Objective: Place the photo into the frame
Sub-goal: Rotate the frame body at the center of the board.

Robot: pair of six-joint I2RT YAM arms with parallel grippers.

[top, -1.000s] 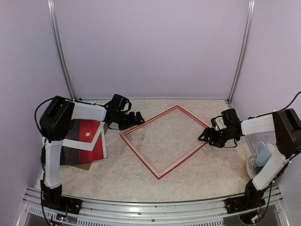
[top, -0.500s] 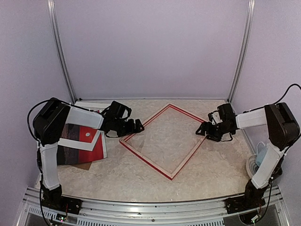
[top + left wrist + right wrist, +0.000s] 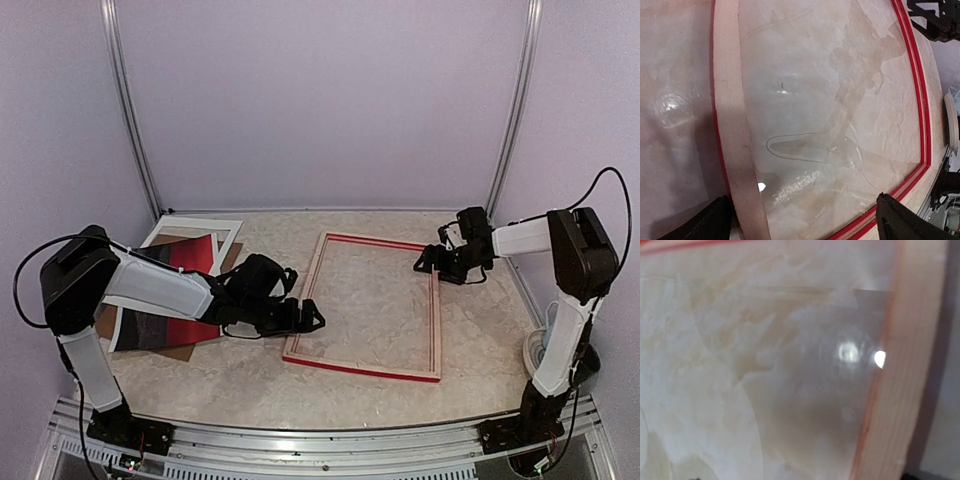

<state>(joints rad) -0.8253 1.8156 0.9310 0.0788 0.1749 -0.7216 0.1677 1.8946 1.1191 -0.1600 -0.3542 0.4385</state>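
Left hand: fingers wide apart, one rail of the frame between them. Right hand: fingers apart, frame corner directly beneath. Frame lies flat on the surface.

The left arm reaches forward and toward the middle, stretched low, with its forearm almost level. The left gripper points to the right, and its jaws stand wide apart. The right arm stretches to the far side, its forearm pointing left. The right gripper is also low, with its jaws apart.
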